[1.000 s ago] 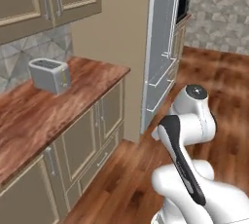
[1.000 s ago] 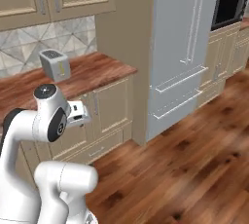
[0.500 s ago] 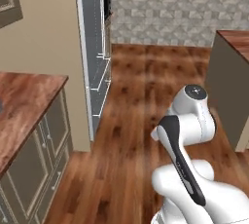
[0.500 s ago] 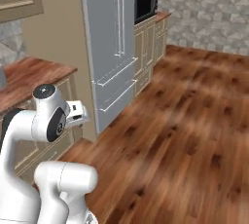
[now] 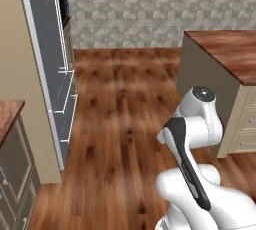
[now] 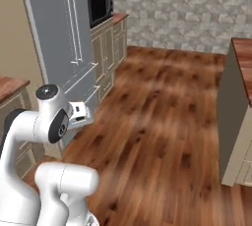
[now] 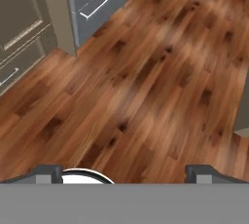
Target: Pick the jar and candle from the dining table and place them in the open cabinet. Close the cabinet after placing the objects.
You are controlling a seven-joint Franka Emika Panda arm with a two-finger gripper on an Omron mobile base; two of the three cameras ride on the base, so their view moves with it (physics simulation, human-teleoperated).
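Observation:
The dining table [image 5: 226, 48] has a glossy reddish-brown top over beige drawer fronts and stands at the right; its near corner is also in the right base view [image 6: 243, 58]. The part of its top that I see is bare. The jar, the candle and the cabinet are out of view. My gripper [image 7: 124, 173] is open, its two dark fingertips [image 7: 48, 171] wide apart with nothing between them. It points down at the plank floor. The arm is folded close over the base, with the hand [image 6: 78, 112] held low in front.
A tall grey fridge [image 5: 50, 74] stands on the left, with a built-in microwave [image 6: 100, 4] and beige lower cabinets [image 6: 109, 48] past it. A corner of wooden counter [image 5: 7, 114] sits at the near left. Wide plank floor [image 5: 120, 114] runs between fridge and table to the tiled back wall.
The whole picture has swung right as the base turned. The toaster counter and wall cabinets slid out on the left, and the dining table came in on the right. The gripper stays open.

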